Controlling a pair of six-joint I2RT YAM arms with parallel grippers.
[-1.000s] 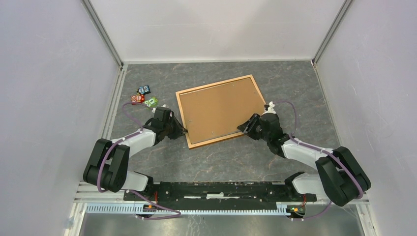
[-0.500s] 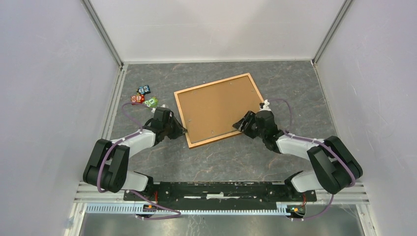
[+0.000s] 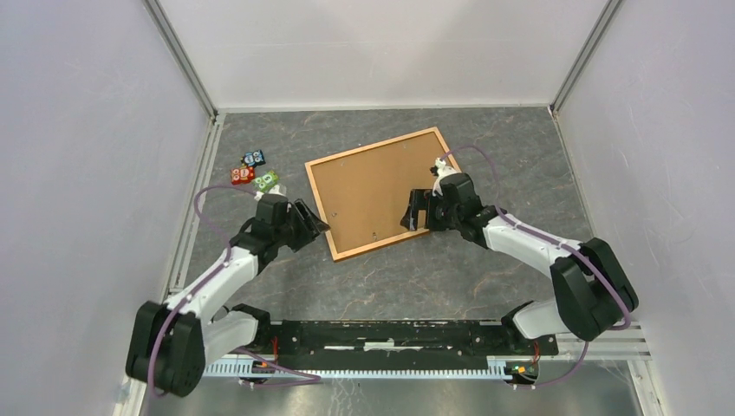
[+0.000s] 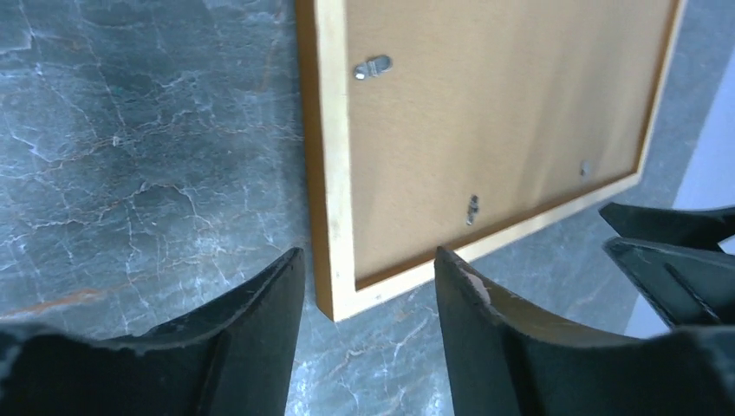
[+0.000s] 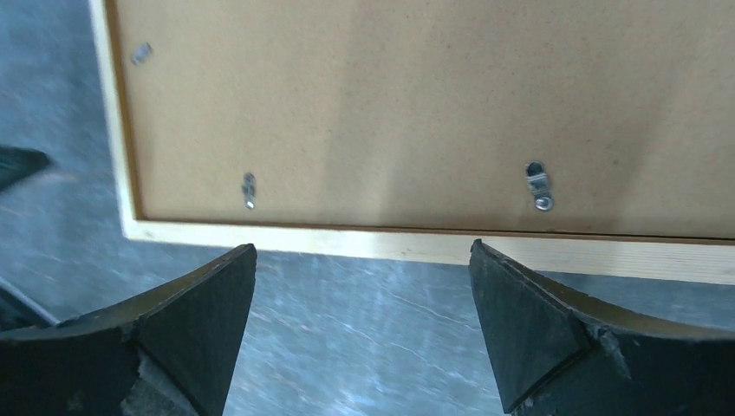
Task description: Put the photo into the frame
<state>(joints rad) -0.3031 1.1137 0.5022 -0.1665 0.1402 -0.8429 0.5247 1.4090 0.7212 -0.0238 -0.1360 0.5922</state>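
The thin light-brown wooden rectangular picture frame lies flat and slightly askew on the grey marbled tabletop, with its plain brown fibreboard back facing up and small metal turn clips along the board's edges. The left gripper hovers just off the frame's near left corner, fingers parted and holding nothing. The right gripper hangs over the frame's near right edge, spread wide and empty. Small red, green and blue objects sit left of the frame.

Grey marbled table: frame face-down, perhaps small toys far-left.
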